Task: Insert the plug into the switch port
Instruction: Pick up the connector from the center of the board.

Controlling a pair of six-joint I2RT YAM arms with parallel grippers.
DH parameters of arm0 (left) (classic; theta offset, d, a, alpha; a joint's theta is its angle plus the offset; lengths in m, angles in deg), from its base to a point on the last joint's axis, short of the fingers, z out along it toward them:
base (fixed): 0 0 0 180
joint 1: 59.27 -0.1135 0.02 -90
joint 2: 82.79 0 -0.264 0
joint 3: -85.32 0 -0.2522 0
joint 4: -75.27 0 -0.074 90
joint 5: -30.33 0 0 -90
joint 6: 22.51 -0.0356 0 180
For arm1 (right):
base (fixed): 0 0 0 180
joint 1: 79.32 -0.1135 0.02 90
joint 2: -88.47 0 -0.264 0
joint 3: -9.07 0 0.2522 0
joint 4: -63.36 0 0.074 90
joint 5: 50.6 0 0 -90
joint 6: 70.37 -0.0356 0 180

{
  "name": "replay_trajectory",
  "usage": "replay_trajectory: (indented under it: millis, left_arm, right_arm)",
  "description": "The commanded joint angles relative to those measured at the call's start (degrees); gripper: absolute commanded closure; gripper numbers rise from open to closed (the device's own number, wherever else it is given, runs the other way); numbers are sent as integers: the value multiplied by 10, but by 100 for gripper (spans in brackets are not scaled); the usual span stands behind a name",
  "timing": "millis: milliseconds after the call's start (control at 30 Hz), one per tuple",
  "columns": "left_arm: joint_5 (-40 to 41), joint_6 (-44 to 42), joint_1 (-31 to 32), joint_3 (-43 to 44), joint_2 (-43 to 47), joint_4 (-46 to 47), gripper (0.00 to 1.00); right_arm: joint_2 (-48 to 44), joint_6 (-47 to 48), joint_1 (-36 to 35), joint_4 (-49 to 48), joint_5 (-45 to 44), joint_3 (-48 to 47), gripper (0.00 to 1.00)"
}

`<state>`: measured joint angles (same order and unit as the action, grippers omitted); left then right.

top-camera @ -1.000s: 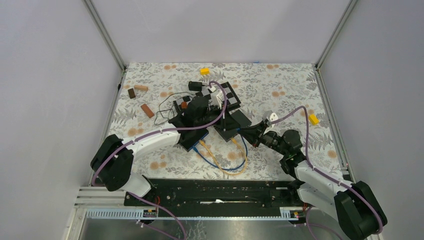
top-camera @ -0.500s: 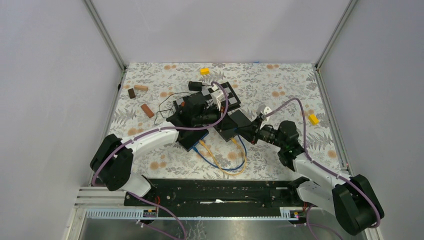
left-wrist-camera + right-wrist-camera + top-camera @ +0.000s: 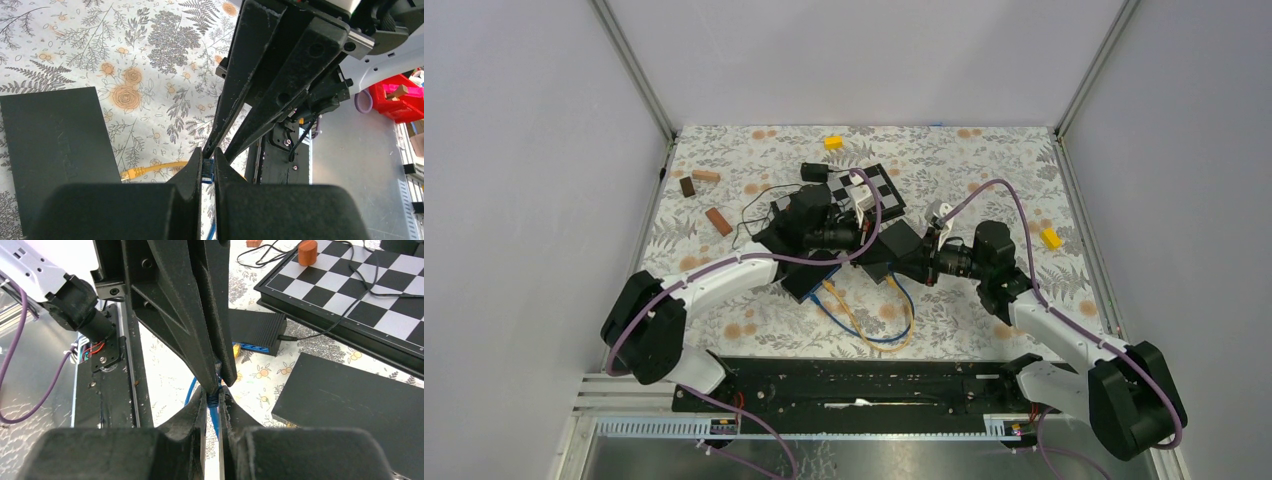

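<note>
Two claws on one plug right now: the left gripper [image 3: 209, 161] is clamped tight on the small blue cable plug [image 3: 209, 172]. The right gripper [image 3: 214, 393] pinches that same plug from the opposite side, so the two sets of fingertips practically meet. The plug hangs between them above the flowery tablecloth [image 3: 984, 170], near but apart from the black switch box with the blue port strip [image 3: 255, 332]. One yellow plug [image 3: 236, 350] sits against that strip.

The only container I can spot is a red plastic bin [image 3: 387, 100] off past the table edge, with a tan block and something pink in it.

Counts:
- two cables, blue [image 3: 879, 338] and yellow [image 3: 854, 318]
- two black boxes, the switch plus a flat plain black box [image 3: 340, 395]
- two yellow blocks [image 3: 834, 142]
- three brown blocks [image 3: 718, 221]
- one checkerboard [image 3: 882, 190] carrying one orange cylinder [image 3: 307, 251]
</note>
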<state>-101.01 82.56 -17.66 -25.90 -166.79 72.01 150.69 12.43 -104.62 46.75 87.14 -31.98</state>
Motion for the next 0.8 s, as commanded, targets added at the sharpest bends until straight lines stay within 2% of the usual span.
replay_trajectory:
  millis: [0,133,367,567,667,767]
  left_arm:
    - [-26,-22,12,7,9,43,100]
    - [-31,-22,12,7,9,44,100]
    - [-48,-24,11,-6,21,64,100]
    - [-55,-35,11,-38,44,125,100]
    - [-73,-43,11,-40,46,131,100]
    - [-94,-55,12,-40,47,130,100]
  right_arm:
    - [-9,-4,-16,-31,101,-48,100]
    - [-20,-4,-16,-30,100,-39,100]
    - [-93,-4,-16,-76,96,7,100]
    - [-133,-4,-16,-58,23,14,100]
    - [-151,-4,-16,-58,49,20,100]
    - [-164,-4,-16,-13,85,7,100]
